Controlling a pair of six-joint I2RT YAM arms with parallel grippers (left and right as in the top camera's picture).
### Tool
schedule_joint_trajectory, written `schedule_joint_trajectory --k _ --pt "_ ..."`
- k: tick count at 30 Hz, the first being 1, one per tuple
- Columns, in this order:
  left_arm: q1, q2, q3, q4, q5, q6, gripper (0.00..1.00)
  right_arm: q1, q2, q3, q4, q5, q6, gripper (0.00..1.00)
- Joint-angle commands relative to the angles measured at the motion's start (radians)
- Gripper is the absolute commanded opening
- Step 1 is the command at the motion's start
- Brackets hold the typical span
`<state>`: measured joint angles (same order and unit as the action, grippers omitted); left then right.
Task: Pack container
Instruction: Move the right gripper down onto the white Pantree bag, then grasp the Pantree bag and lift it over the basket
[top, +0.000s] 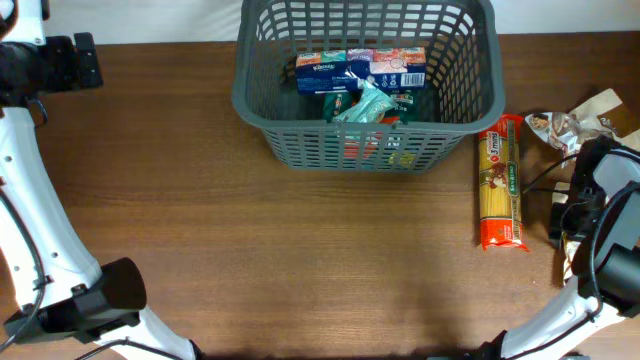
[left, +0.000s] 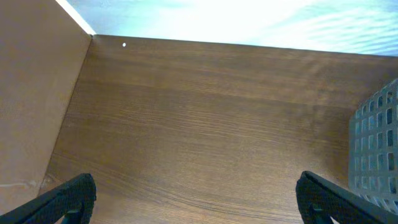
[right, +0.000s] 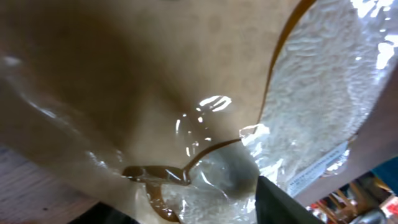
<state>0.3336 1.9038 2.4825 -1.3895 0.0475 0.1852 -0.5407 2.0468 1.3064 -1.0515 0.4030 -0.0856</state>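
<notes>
Brown worktop: right claw sits over the rice packet at the right edge, half open and closing. Container lies leftward, far edge. Left claw is spread, empty.

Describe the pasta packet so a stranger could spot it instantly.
Find the big grey basket at the far edge of the table. Just right of it lies a long narrow spaghetti packet, red-ended, the only stick-shaped thing there.
</notes>
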Motion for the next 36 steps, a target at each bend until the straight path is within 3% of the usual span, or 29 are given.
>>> schedule_joint_trajectory --k 1,3,5,8,11,13,25,36 --pt "0.006 0.003 0.0 0.0 -0.003 -0.013 0.99 0.002 0.12 -0.057 0.04 -0.25 0.029 0.47" --pt "0.006 0.003 0.0 0.0 -0.003 -0.013 0.99 0.001 0.12 -0.057 0.043 -0.272 0.03 0.44" --pt "0.006 0.003 0.0 0.0 -0.003 -0.013 0.99 -0.003 0.12 -0.057 0.046 -0.288 0.03 0.35" --pt "0.006 0.003 0.0 0.0 -0.003 -0.013 0.99 -0.013 0.12 -0.057 0.045 -0.296 0.031 0.35" --pt "0.006 0.003 0.0 0.0 -0.003 -0.013 0.99 -0.023 0.12 -0.057 0.042 -0.303 0.031 0.12" --pt "0.006 0.003 0.0 0.0 -0.003 -0.013 0.99 -0.025 0.119 -0.056 0.042 -0.323 0.031 0.04" --pt "0.006 0.003 0.0 0.0 -0.003 -0.013 0.99 -0.023 0.067 0.156 -0.077 -0.531 0.035 0.04" --pt "0.006 0.003 0.0 0.0 -0.003 -0.013 0.99 -0.013 -0.105 0.721 -0.359 -0.701 0.095 0.04"
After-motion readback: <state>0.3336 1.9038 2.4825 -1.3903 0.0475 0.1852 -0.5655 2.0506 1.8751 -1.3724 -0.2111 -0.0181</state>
